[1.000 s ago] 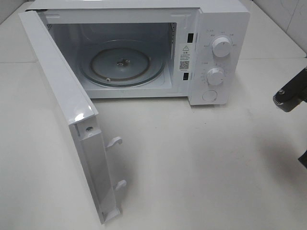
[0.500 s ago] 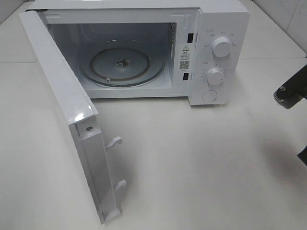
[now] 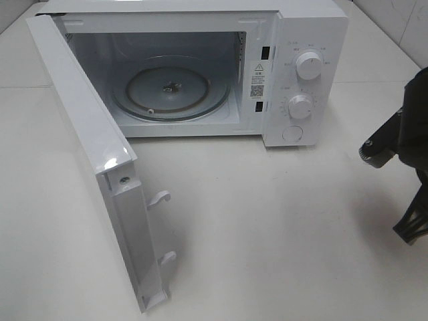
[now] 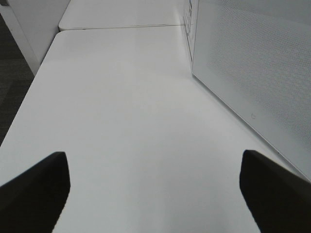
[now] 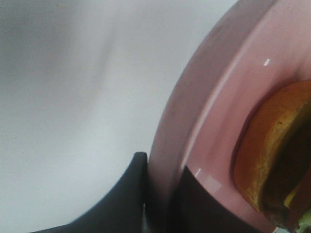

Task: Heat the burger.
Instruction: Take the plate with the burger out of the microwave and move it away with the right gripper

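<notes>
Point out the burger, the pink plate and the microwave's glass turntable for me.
burger [image 5: 265, 160]: right wrist view, on the golden-brown bun.
pink plate [image 5: 228, 102]: right wrist view, on the bare rim.
glass turntable [image 3: 190, 100]: exterior high view, on bare glass inside the open microwave.

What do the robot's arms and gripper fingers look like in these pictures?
Everything visible is black. The right arm is dark and blocky, with a small screw on one bracket. The left gripper has broad, matte fingers with rounded corners. The right gripper has smooth, tapering fingers. No cables or markings show.

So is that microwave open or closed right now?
Open. The microwave door is swung wide toward the front, showing the bare glass turntable inside.
</notes>
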`<state>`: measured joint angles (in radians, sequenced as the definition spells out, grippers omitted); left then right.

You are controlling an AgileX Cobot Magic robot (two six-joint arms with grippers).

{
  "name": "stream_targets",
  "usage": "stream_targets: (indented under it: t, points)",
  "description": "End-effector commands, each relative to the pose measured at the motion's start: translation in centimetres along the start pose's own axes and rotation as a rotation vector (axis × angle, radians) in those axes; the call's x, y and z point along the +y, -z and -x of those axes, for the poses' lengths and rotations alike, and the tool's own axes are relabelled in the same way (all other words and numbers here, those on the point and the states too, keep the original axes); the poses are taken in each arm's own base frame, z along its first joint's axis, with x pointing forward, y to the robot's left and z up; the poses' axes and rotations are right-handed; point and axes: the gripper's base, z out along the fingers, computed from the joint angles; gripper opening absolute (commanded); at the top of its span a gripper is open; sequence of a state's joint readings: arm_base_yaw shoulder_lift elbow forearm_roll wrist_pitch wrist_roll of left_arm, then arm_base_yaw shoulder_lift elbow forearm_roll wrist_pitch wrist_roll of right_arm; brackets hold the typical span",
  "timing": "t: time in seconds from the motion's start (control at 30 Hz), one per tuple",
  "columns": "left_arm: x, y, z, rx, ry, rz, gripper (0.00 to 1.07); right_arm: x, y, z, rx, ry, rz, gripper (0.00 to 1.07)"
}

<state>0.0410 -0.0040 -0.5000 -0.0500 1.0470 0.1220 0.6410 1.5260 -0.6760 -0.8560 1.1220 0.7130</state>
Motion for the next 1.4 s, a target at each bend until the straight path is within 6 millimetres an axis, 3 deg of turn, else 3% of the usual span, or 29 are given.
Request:
stream_targets:
  t: [0.03,0.57,1.0,1.4]
  points:
    - [0.0,0.2,-0.1,-0.026,0.001,0.005,0.89,-0.1,-0.4,0.4,-0.001,0.010,-0.064,0.00]
    - [0.0,0.2,-0.1,-0.026,0.001,0.005,0.89,0.3,-3.9,1.2,0.056,-0.053,0.007,0.00]
    - [0.0,0.2,-0.1,-0.026,0.001,0.005,0.89,2.6,-6.1,0.3,0.060,-0.050,0.033,0.00]
    - [0.0,0.2,-0.1,-0.026,0.001,0.005,0.89,1.4,-7.7,-0.2,0.085,-0.111,0.056,0.00]
